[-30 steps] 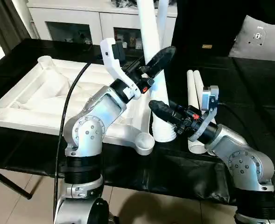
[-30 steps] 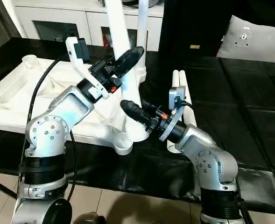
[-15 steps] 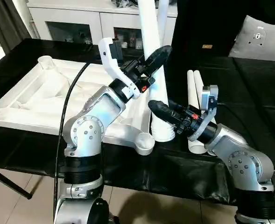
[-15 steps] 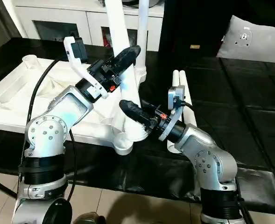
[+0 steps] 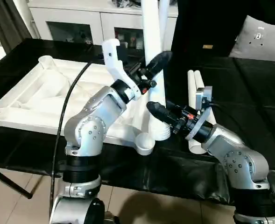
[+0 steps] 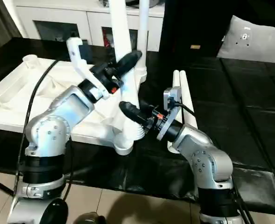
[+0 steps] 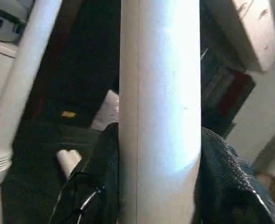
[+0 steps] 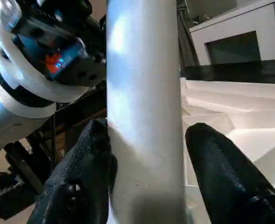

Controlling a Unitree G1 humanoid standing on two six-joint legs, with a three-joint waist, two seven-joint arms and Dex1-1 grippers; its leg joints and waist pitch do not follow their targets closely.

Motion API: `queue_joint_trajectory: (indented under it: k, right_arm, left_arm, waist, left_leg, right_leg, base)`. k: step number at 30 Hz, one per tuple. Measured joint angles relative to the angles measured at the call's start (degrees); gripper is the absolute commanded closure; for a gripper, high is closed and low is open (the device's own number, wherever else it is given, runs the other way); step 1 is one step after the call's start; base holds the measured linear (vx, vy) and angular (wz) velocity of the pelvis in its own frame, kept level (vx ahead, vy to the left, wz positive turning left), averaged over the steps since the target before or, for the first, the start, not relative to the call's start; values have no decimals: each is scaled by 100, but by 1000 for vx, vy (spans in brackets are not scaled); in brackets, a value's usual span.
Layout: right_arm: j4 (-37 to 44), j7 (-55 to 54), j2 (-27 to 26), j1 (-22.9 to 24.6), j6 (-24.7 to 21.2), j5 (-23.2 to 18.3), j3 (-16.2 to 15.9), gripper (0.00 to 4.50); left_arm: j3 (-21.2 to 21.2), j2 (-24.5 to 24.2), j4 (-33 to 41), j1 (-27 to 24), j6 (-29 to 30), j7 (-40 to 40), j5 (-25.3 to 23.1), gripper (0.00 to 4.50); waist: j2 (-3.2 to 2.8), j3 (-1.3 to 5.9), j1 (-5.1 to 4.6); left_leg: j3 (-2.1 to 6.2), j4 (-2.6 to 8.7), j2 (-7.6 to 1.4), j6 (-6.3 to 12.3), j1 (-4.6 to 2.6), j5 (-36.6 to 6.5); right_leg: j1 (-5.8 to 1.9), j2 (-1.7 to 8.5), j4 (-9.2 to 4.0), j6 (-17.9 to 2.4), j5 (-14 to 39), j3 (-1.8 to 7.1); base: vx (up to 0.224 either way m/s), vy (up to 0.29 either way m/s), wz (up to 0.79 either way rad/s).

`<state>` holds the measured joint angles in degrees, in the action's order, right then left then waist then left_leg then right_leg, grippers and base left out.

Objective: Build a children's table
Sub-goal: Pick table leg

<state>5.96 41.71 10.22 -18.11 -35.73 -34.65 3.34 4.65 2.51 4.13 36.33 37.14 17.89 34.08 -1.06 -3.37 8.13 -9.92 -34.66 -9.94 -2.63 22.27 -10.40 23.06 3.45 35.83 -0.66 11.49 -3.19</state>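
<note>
The children's table top [image 5: 39, 98] lies upside down on the black bench, ribs up. One white leg [image 5: 152, 42] stands nearly upright, its ribbed lower end beside the near corner socket [image 5: 144, 142]. My left gripper [image 5: 156, 61] is shut on this leg at mid-height; in the left wrist view the leg [image 7: 160, 93] sits tight between both fingers [image 7: 100, 186]. My right gripper [image 5: 157, 112] straddles the leg low down. In the right wrist view one finger touches the leg [image 8: 144, 116], while the other finger [image 8: 221, 177] stands slightly off it.
A second leg [image 6: 143, 28] stands upright in a far corner socket. Two more legs [image 5: 195, 93] lie side by side on the black bench to the right. A white cabinet [image 5: 81, 23] with glass doors is behind, and a grey cushion [image 5: 265, 39] at the far right.
The held leg has tipped more upright and its lower end has shifted a little toward the near corner socket. The right gripper's fingers have loosened around it.
</note>
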Motion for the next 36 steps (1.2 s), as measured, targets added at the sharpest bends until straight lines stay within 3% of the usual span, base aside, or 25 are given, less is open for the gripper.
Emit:
queue_joint_trajectory:
  k: [6,15,24,36]
  right_arm:
    - [3,299,581,-64,-18,58,-52,100]
    - [-181,1192,1313,-408,-157,54,-264,98]
    - [-464,1704,1366,-584,-126,120,-626,98]
    - [-646,2013,1350,-676,23,178,-868,98]
  left_arm:
    - [-119,-311,1,-1,-82,161,-184,271]
    - [-402,-614,34,-55,-221,734,-266,271]
    - [-745,-734,483,-197,-231,1560,44,271]
    - [-816,-756,584,-201,-210,1812,217,271]
  waist:
    - [0,0,3]
    - [0,0,9]
    - [0,0,6]
    - [0,0,5]
  left_leg:
    - [0,0,0,0,0,0]
    - [0,-3,0,1,-1,0]
    - [0,-7,-1,1,-3,0]
    - [0,-16,-2,1,-5,1]
  right_leg:
    - [0,0,0,-3,-2,0]
    - [-3,0,1,-5,-4,0]
    - [-2,0,7,-8,-6,0]
    - [-5,0,13,-13,-9,0]
  base:
    - [0,0,0]
    - [0,0,0]
    - [0,0,0]
    - [0,0,0]
